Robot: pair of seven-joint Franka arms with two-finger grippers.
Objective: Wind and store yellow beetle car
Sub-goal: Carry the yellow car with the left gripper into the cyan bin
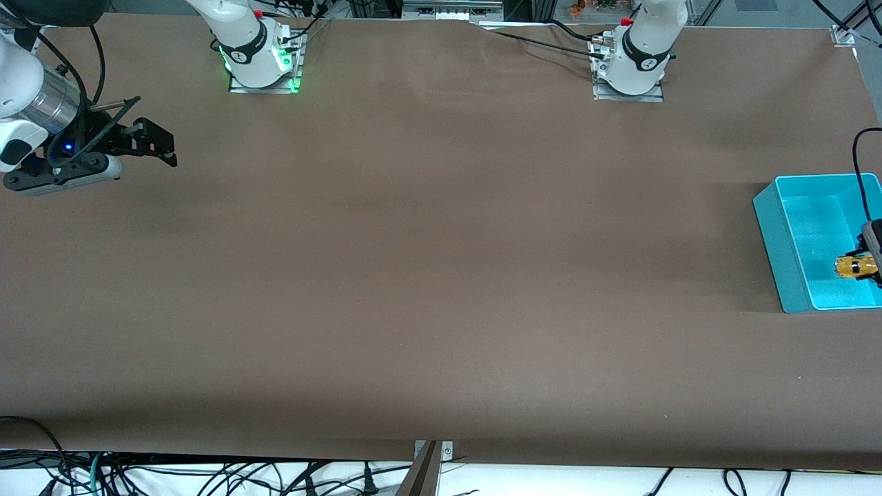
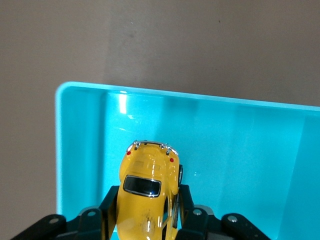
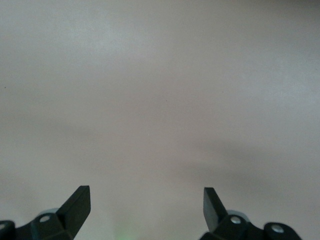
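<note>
Item 1: yellow beetle car [image 2: 147, 192]. Tiny bright yellow toy with dark windows, held in the air over the inside of the bin, clamped at both flanks.

Item 2: teal bin [image 1: 775, 227]. Open-topped rectangular tray on the brown desk [image 1: 427, 275] at the left arm's end.

Item 3: left gripper [image 2: 146, 220]. Over the teal bin, fingers [image 2: 107, 210] closed tight on the car's sides.

Item 4: right gripper [image 3: 146, 205]. Arm waiting at the right arm's end of the desk, over bare brown surface; its 2 fingers [image 3: 77, 205] stand wide apart with nothing between them.
</note>
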